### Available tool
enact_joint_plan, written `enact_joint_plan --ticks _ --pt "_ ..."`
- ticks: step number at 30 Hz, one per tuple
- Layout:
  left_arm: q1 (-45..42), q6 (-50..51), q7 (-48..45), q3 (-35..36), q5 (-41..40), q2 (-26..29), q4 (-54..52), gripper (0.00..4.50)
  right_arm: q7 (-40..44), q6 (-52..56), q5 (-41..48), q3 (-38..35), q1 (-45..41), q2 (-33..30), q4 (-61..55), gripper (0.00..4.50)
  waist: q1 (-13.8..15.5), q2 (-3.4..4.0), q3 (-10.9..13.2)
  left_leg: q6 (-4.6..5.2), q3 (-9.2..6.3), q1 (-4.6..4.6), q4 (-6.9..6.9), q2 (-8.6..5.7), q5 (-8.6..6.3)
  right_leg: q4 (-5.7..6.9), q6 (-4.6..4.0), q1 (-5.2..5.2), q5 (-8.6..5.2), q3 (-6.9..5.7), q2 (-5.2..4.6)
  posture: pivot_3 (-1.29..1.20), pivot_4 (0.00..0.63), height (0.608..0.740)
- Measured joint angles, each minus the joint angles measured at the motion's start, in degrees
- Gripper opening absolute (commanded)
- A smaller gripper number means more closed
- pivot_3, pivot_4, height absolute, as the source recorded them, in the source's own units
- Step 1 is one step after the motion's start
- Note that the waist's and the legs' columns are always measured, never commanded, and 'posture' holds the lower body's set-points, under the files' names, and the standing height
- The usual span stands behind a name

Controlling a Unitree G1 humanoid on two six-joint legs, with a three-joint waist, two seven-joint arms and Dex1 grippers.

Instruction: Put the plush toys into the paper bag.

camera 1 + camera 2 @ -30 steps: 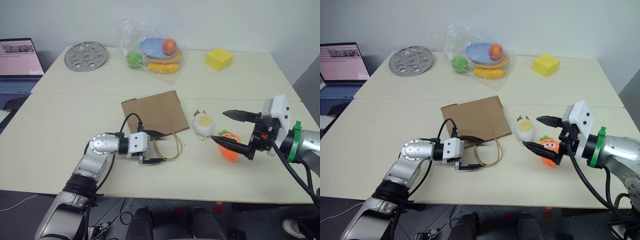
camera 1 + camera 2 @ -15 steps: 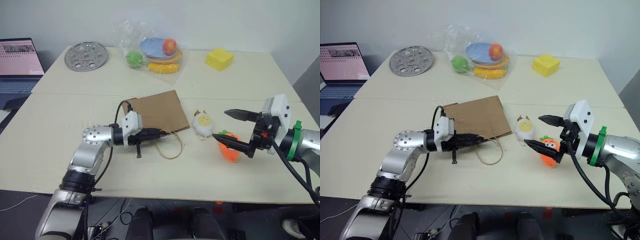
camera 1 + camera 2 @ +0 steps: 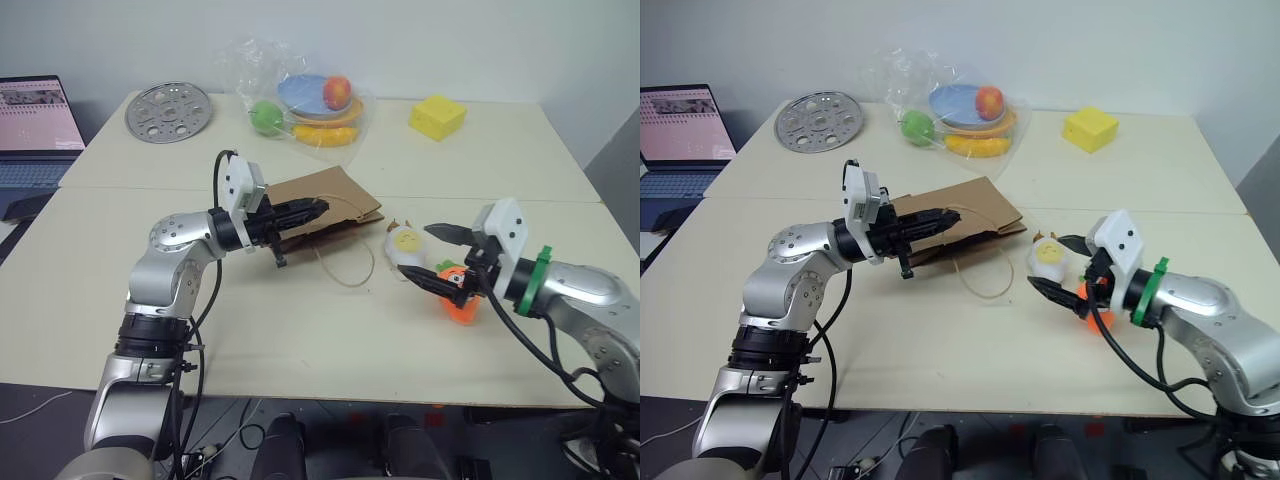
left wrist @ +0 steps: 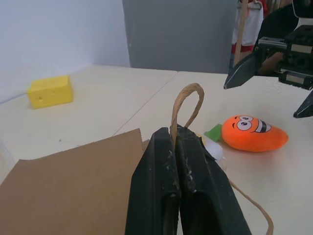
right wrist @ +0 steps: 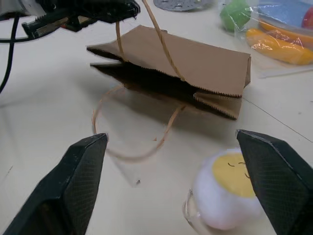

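Fingers (image 4: 168, 181) of the left gripper (image 3: 312, 210) are clenched on one twisted handle (image 4: 187, 105) of the brown paper bag (image 3: 325, 205), holding its mouth edge up off the bench (image 3: 120, 290) while the far end rests on the surface; the second handle (image 3: 345, 268) droops in a loop onto the bench near the bag. To the right, the right gripper (image 3: 432, 258) has its fingers spread wide, one on either side of the white egg-shaped plush toy (image 3: 405, 245), not touching it. An orange carrot plush toy (image 3: 460, 300) lies just beyond on the right. A clear bag of plastic fruit (image 3: 305, 100), a yellow block (image 3: 438, 117) and a perforated metal disc (image 3: 168, 110) sit at the far side
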Motion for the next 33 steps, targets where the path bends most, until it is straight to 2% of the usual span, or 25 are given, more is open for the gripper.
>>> enact_joint_plan --ticks 1,5,10,15,23,29,33 --pt "0.06 0.22 0.07 0.07 0.01 -0.08 -0.14 0.0 -0.83 0.07 -0.47 1.69 -0.66 1.58 0.15 3.22 0.02 0.01 0.0 0.0 0.01 0.0 0.0 0.0 0.0 0.01 0.0 0.0 0.0 0.01 0.0 0.0 0.15 0.74" --pt "-0.16 0.75 1.46 0.06 0.01 -1.2 -0.49 0.0 -6.3 -0.3 -6.84 8.24 -6.76 9.88 5.21 1.86 -0.28 0.0 0.0 -0.01 0.0 0.02 0.03 0.0 0.0 0.09 0.0 -0.01 0.0 0.01 0.0 0.0 0.15 0.74" --pt "-0.1 1.97 2.87 0.2 -0.07 -1.67 -1.94 0.0 -8.32 -2.2 -12.22 13.47 -8.59 15.31 11.05 0.06 -0.15 -0.01 -0.01 -0.01 -0.04 0.01 0.01 -0.01 0.0 0.15 -0.01 -0.03 0.0 -0.02 0.0 0.0 0.15 0.74" --pt "0.07 3.26 3.72 0.29 -0.98 -1.94 -4.33 0.0 -9.05 -5.11 -16.33 15.27 -9.53 20.24 16.25 0.02 -0.22 -0.01 0.0 -0.01 -0.03 0.01 0.01 0.0 0.0 0.21 -0.01 -0.06 0.0 -0.01 0.0 0.0 0.15 0.74" --pt "0.31 5.18 4.8 0.63 -2.26 -2.17 -7.05 0.0 -9.97 -17.34 -25.23 19.18 -16.43 31.38 35.87 0.02 -1.17 -0.01 -0.01 -0.01 -0.04 0.06 -0.01 0.0 0.0 0.35 -0.01 -0.1 0.0 -0.01 0.01 0.0 0.15 0.74" --pt "-0.44 8.49 6.16 3.37 -4.74 -1.15 -7.26 0.0 -11.19 -22.13 -31.87 22.07 -15.7 35.67 48.65 0.02 -1.11 -0.01 0.0 -0.01 -0.04 0.06 -0.02 0.0 0.01 0.36 -0.01 -0.11 0.01 -0.02 0.01 0.0 0.15 0.74" --pt "-5.07 9.87 8.54 7.03 -5.61 1.25 -5.17 0.0 -11.83 -23.12 -32.55 21.5 -15.24 36.82 49.43 0.02 -1.09 -0.03 -0.02 -0.01 -0.07 0.11 0.0 0.0 0.01 0.41 -0.01 -0.06 0.0 -0.04 0.02 0.0 0.15 0.74"
